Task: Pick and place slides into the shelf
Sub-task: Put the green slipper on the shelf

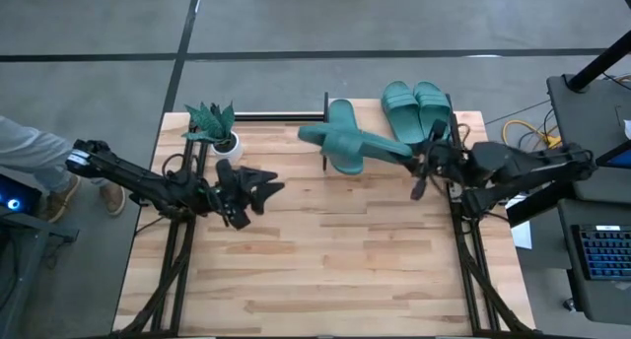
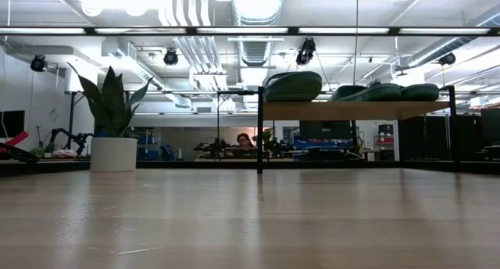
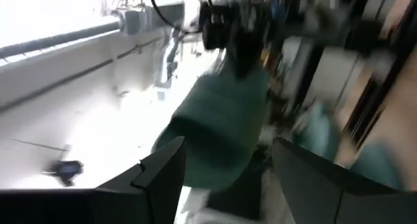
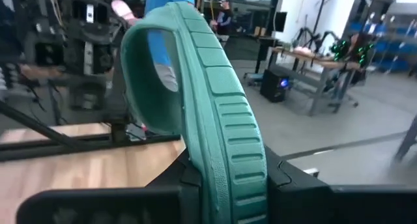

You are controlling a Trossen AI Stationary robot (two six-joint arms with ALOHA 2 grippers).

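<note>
Now the right gripper (image 1: 419, 163) is pinching a teal slide (image 1: 370, 142) by its end, carrying it above the shelf (image 2: 355, 110) at the counter's (image 1: 325, 260) far edge. Three slides already sit up there, so this looks like the last. Left gripper (image 1: 258, 193) hangs spread and empty near the plant (image 1: 212, 122).

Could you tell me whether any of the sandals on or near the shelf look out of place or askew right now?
Yes. Two sandals lie side by side on the shelf, and a third sits at its left end. The fourth sandal is off the shelf, held crosswise in the air by the right gripper and overlapping the third. The left gripper is open and empty.
</note>
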